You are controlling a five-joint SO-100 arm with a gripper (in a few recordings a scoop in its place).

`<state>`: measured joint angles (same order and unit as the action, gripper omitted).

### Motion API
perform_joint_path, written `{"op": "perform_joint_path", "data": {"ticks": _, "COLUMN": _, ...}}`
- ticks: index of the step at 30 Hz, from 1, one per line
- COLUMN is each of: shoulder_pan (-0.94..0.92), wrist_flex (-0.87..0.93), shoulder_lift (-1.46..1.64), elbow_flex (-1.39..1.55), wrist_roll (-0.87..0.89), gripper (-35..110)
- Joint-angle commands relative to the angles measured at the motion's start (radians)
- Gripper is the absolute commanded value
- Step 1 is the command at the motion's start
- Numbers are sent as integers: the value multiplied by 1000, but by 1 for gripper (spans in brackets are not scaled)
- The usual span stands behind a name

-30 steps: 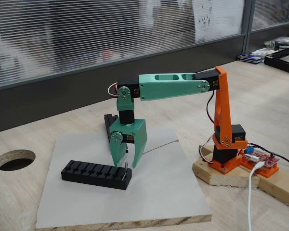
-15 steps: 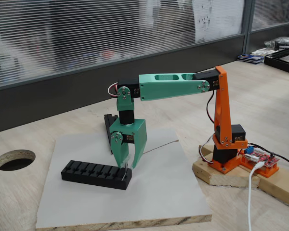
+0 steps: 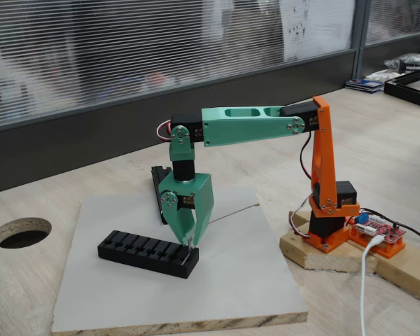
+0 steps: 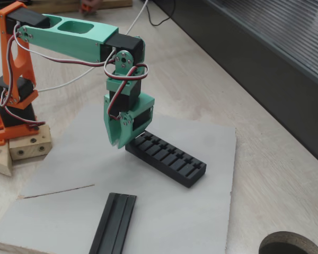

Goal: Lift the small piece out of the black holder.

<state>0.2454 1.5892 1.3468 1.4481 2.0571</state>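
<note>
Pincer (image 3: 189,243) nearly closed, pinching the small piece (image 3: 187,249) at the black holder's (image 3: 143,251) end.

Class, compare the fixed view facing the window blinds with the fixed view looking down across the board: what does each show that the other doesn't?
Facing the blinds: the small piece pinched at the hand's tips, and a red circuit board. Looking down: the grooves along the rail. Both: the black holder, grey board, table hole.
</note>
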Motion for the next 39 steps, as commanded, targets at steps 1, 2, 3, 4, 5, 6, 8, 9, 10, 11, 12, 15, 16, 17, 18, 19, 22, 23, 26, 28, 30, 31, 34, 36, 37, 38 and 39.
{"op": "perform_joint_path", "data": {"ticks": 1, "shoulder_pan": 11, "wrist_flex": 11, "shoulder_lift": 34, "elbow_flex": 5, "wrist_roll": 15, "gripper": 5}}
{"op": "perform_joint_path", "data": {"ticks": 2, "shoulder_pan": 11, "wrist_flex": 6, "shoulder_lift": 34, "elbow_flex": 5, "wrist_roll": 15, "gripper": 5}}
{"op": "perform_joint_path", "data": {"ticks": 3, "shoulder_pan": 11, "wrist_flex": -6, "shoulder_lift": 34, "elbow_flex": 5, "wrist_roll": 15, "gripper": 5}}
{"op": "perform_joint_path", "data": {"ticks": 4, "shoulder_pan": 11, "wrist_flex": -25, "shoulder_lift": 34, "elbow_flex": 5, "wrist_roll": 15, "gripper": 5}}
{"op": "perform_joint_path", "data": {"ticks": 5, "shoulder_pan": 11, "wrist_flex": -44, "shoulder_lift": 34, "elbow_flex": 5, "wrist_roll": 15, "gripper": 5}}
{"op": "perform_joint_path", "data": {"ticks": 6, "shoulder_pan": 11, "wrist_flex": -64, "shoulder_lift": 34, "elbow_flex": 5, "wrist_roll": 15, "gripper": 5}}
{"op": "perform_joint_path", "data": {"ticks": 8, "shoulder_pan": 11, "wrist_flex": -87, "shoulder_lift": 35, "elbow_flex": 5, "wrist_roll": 15, "gripper": 5}}
{"op": "perform_joint_path", "data": {"ticks": 9, "shoulder_pan": 11, "wrist_flex": -89, "shoulder_lift": 35, "elbow_flex": 5, "wrist_roll": 15, "gripper": 5}}
{"op": "perform_joint_path", "data": {"ticks": 10, "shoulder_pan": 11, "wrist_flex": -89, "shoulder_lift": 35, "elbow_flex": 5, "wrist_roll": 15, "gripper": 5}}
{"op": "perform_joint_path", "data": {"ticks": 11, "shoulder_pan": 11, "wrist_flex": -86, "shoulder_lift": 35, "elbow_flex": 5, "wrist_roll": 15, "gripper": 5}}
{"op": "perform_joint_path", "data": {"ticks": 12, "shoulder_pan": 11, "wrist_flex": -84, "shoulder_lift": 38, "elbow_flex": 5, "wrist_roll": 15, "gripper": 5}}
{"op": "perform_joint_path", "data": {"ticks": 15, "shoulder_pan": 11, "wrist_flex": -78, "shoulder_lift": 52, "elbow_flex": 5, "wrist_roll": 15, "gripper": 5}}
{"op": "perform_joint_path", "data": {"ticks": 16, "shoulder_pan": 11, "wrist_flex": -78, "shoulder_lift": 54, "elbow_flex": 5, "wrist_roll": 15, "gripper": 5}}
{"op": "perform_joint_path", "data": {"ticks": 17, "shoulder_pan": 11, "wrist_flex": -77, "shoulder_lift": 55, "elbow_flex": 5, "wrist_roll": 15, "gripper": 5}}
{"op": "perform_joint_path", "data": {"ticks": 18, "shoulder_pan": 11, "wrist_flex": -77, "shoulder_lift": 57, "elbow_flex": 5, "wrist_roll": 14, "gripper": 5}}
{"op": "perform_joint_path", "data": {"ticks": 19, "shoulder_pan": 11, "wrist_flex": -77, "shoulder_lift": 57, "elbow_flex": 5, "wrist_roll": 14, "gripper": 5}}
{"op": "perform_joint_path", "data": {"ticks": 22, "shoulder_pan": 11, "wrist_flex": -77, "shoulder_lift": 61, "elbow_flex": 3, "wrist_roll": 14, "gripper": 5}}
{"op": "perform_joint_path", "data": {"ticks": 23, "shoulder_pan": 11, "wrist_flex": -77, "shoulder_lift": 72, "elbow_flex": 2, "wrist_roll": 14, "gripper": 5}}
{"op": "perform_joint_path", "data": {"ticks": 26, "shoulder_pan": 11, "wrist_flex": -77, "shoulder_lift": 117, "elbow_flex": 5, "wrist_roll": 14, "gripper": 5}}
{"op": "perform_joint_path", "data": {"ticks": 28, "shoulder_pan": 11, "wrist_flex": -77, "shoulder_lift": 133, "elbow_flex": 5, "wrist_roll": 14, "gripper": 5}}
{"op": "perform_joint_path", "data": {"ticks": 30, "shoulder_pan": 11, "wrist_flex": -77, "shoulder_lift": 146, "elbow_flex": 5, "wrist_roll": 14, "gripper": 5}}
{"op": "perform_joint_path", "data": {"ticks": 31, "shoulder_pan": 9, "wrist_flex": -77, "shoulder_lift": 155, "elbow_flex": 5, "wrist_roll": 14, "gripper": 5}}
{"op": "perform_joint_path", "data": {"ticks": 34, "shoulder_pan": 9, "wrist_flex": -77, "shoulder_lift": 189, "elbow_flex": 3, "wrist_roll": 14, "gripper": 5}}
{"op": "perform_joint_path", "data": {"ticks": 36, "shoulder_pan": 9, "wrist_flex": -77, "shoulder_lift": 209, "elbow_flex": 3, "wrist_roll": 14, "gripper": 5}}
{"op": "perform_joint_path", "data": {"ticks": 37, "shoulder_pan": 9, "wrist_flex": -77, "shoulder_lift": 215, "elbow_flex": 0, "wrist_roll": 14, "gripper": 5}}
{"op": "perform_joint_path", "data": {"ticks": 38, "shoulder_pan": 9, "wrist_flex": -77, "shoulder_lift": 224, "elbow_flex": -3, "wrist_roll": 14, "gripper": 5}}
{"op": "perform_joint_path", "data": {"ticks": 39, "shoulder_pan": 9, "wrist_flex": -77, "shoulder_lift": 233, "elbow_flex": -3, "wrist_roll": 14, "gripper": 5}}
